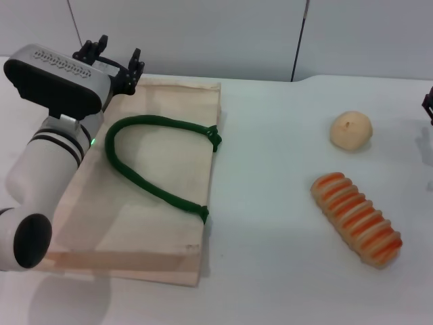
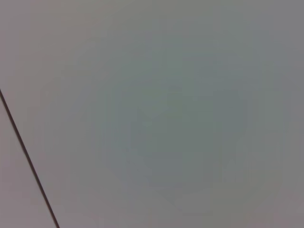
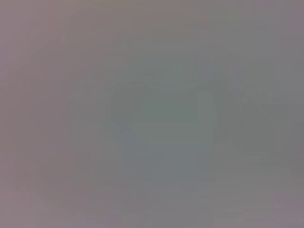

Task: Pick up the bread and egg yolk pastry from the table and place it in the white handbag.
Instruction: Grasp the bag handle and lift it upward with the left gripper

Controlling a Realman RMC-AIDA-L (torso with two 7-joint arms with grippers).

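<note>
Landmark: white handbag (image 1: 155,183), lying flat on the table (image 1: 270,271), green handles (image 1: 152,162) on top. Bread (image 1: 356,219) well to its right, nearer side. Egg yolk pastry (image 1: 351,131) beyond the bread, apart from it. Left gripper (image 1: 116,57) over the bag's far-left corner, fingers spread, empty. Right gripper (image 1: 429,105) at far right edge; opening can't be judged.

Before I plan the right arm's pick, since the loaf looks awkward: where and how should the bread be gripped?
Probably across the middle of the bread, from above. It lies flat on the table, running diagonally, so the fingers should close across its narrow width, on the long sides, turned to match that diagonal. The ridges may help the hold. The pastry lies apart, so nothing crowds it.
</note>
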